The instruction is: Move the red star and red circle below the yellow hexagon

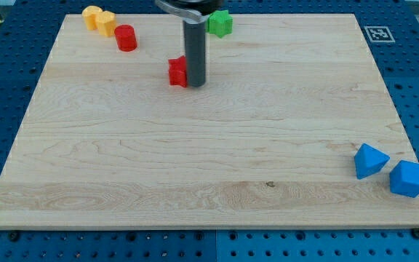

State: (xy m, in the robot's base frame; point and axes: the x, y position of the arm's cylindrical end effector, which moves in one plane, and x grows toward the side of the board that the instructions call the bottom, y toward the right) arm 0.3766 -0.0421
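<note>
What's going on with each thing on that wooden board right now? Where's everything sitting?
My tip: down on the board, touching the red star's right side.
Red star: upper middle, against the tip.
Red circle: upper left, just right of the yellow blocks, standing free.
Yellow blocks: two together, top left corner.
Green block: top edge, partly behind the rod.
Blue blocks: two, lower right corner.
</note>
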